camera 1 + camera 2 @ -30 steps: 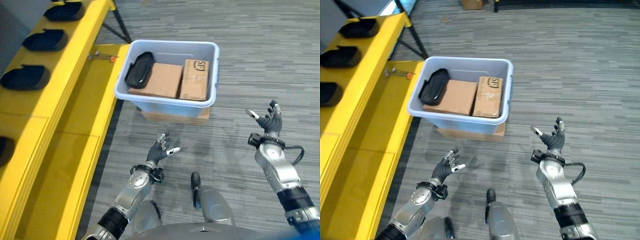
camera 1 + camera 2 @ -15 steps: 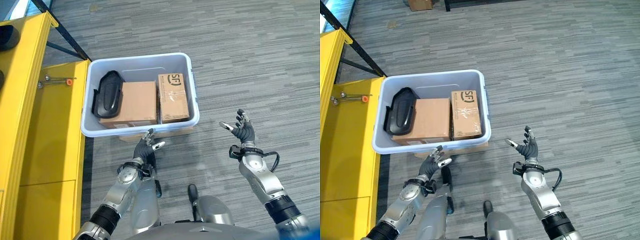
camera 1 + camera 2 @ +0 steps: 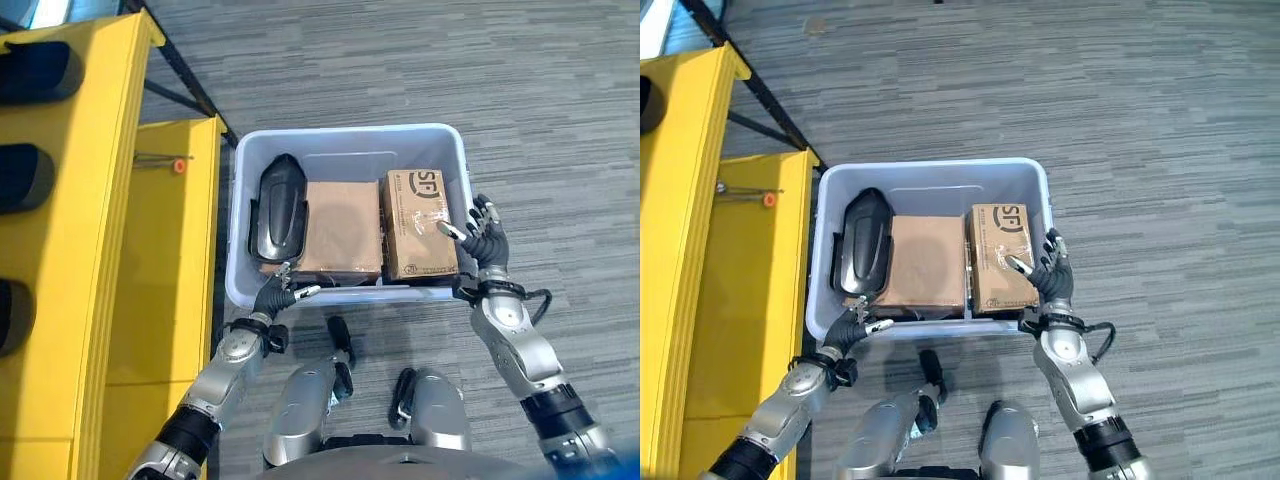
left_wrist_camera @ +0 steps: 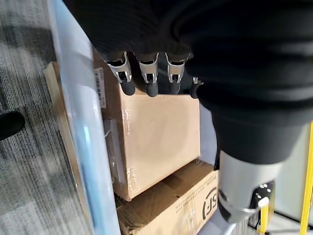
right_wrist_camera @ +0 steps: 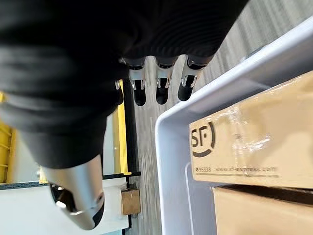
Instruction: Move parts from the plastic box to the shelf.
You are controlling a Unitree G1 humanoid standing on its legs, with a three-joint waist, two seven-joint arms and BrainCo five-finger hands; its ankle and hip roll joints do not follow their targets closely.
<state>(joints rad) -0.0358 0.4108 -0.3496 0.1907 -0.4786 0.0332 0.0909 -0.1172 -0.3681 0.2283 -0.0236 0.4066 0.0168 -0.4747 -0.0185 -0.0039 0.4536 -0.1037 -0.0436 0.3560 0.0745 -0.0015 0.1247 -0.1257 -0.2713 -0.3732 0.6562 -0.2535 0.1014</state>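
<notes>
Both hands have closed in on the plastic box (image 3: 447, 150) since before, fingers loosely spread: left hand (image 3: 274, 297) at its near rim, right hand (image 3: 483, 238) at its right wall.

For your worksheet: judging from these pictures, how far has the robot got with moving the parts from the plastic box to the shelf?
Done: several dark parts already lie on the yellow shelf. In hand: nothing; the left hand and right hand are open at the plastic box. Left: one black part lies in the box on top of the larger of two cardboard boxes.
</notes>
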